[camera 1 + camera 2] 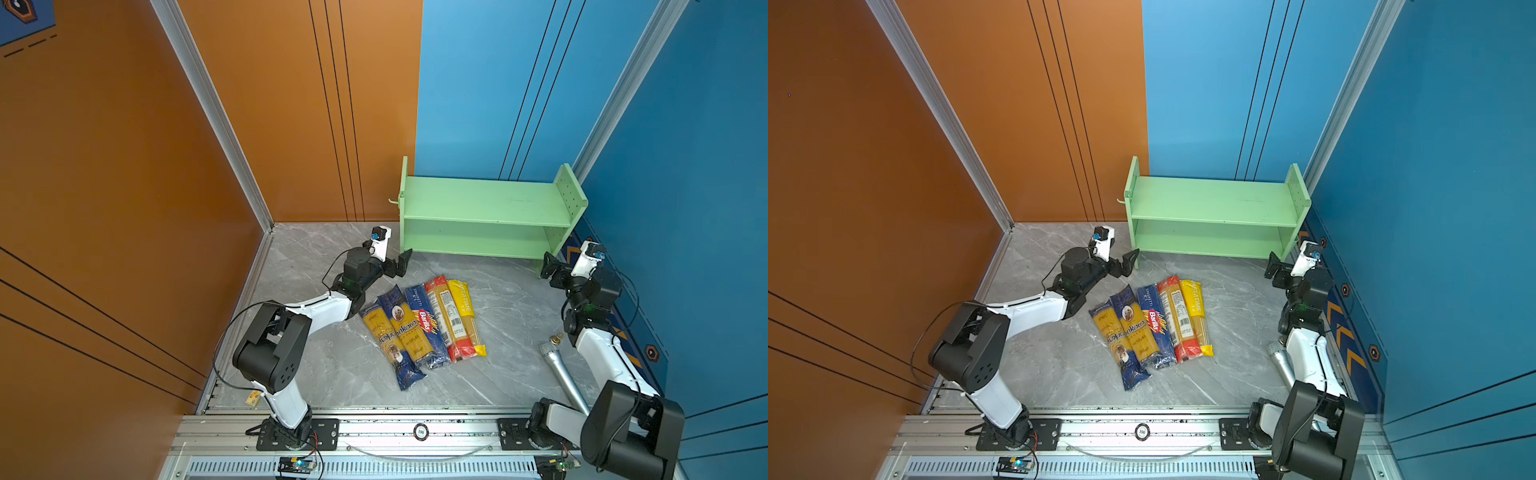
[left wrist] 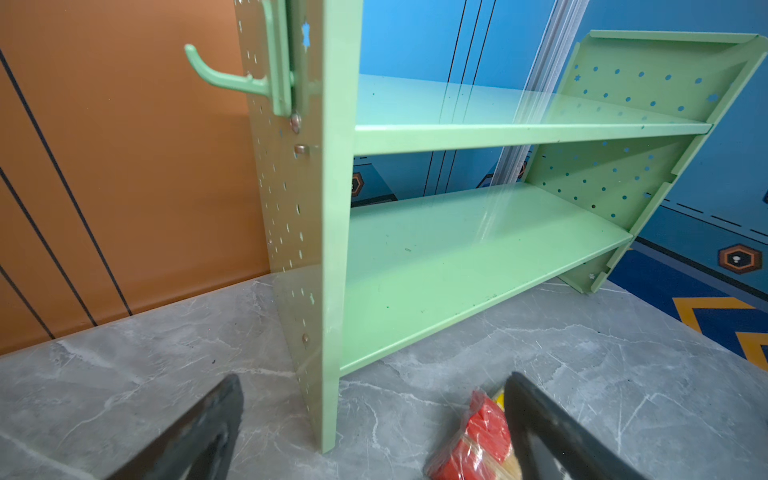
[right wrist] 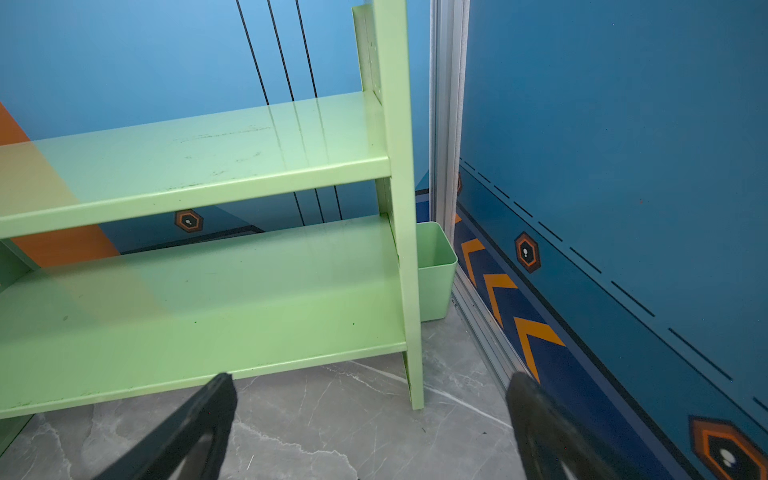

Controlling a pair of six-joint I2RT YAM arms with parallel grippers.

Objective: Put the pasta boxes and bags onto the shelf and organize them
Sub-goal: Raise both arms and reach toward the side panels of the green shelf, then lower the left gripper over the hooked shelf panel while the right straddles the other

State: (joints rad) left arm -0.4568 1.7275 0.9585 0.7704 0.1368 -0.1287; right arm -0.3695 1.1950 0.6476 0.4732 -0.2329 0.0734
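Beside left end effector (image 1: 399, 264): pasta packets (image 1: 419, 328) are lying flat on desk (image 1: 507, 316).
Left and right end effector (image 1: 550, 266): gaping wide, empty.

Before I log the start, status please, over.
Left gripper, right gripper open, empty, near shelf. Pasta packets side by side on table, none shelved. Microphone right of packets.

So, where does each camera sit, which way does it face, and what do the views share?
Top views: high above the front rail, looking down toward the back corner; left arm, right arm, shelf, pasta packets on the table.
Left wrist: low, facing the shelf's end with the hook; open left gripper, red-ended packet beside one finger.
Right wrist: low, facing the shelf's other end and a green bin; open right gripper.
Shared: every view shows the shelf.
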